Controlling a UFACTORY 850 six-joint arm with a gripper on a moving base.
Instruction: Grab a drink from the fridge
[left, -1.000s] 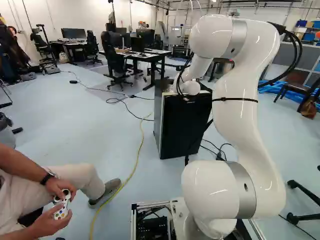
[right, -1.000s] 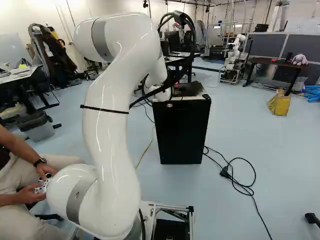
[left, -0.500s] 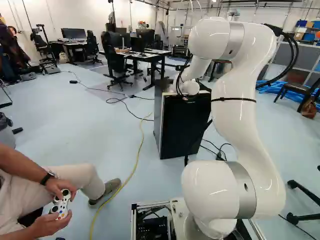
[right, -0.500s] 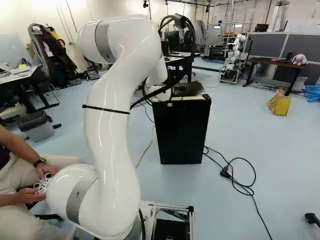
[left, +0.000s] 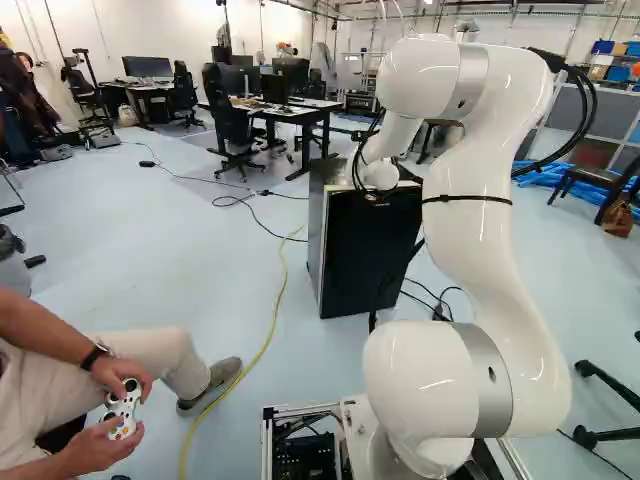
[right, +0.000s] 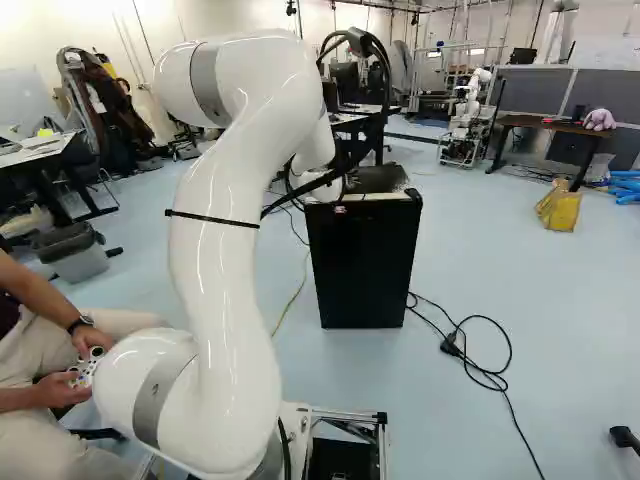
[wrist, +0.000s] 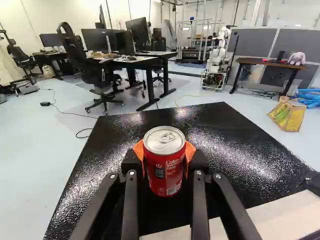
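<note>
In the wrist view a red soda can (wrist: 164, 167) with a silver lid stands upright between the fingers. My gripper (wrist: 164, 155) is shut on it, with the orange pads pressing from both sides. Below the can lies the glossy black top of the fridge (wrist: 222, 137); whether the can touches that top I cannot tell. The same small fridge, with its black door (right: 363, 265) closed, stands ahead of the base in the right base view. My arm's wrist end is over the fridge top there, and the arm hides the gripper and the can in both base views.
A seated person's hands (left: 115, 400) hold a controller at the left of the left base view. Black cables (right: 480, 350) lie on the floor beside the fridge. Farther back are desks, an office chair (wrist: 95, 75) and another robot (wrist: 217, 60).
The arm has shifted slightly at its upper bend, leftward in the left base view and rightward in the right one. Fridge and base have stayed in place.
</note>
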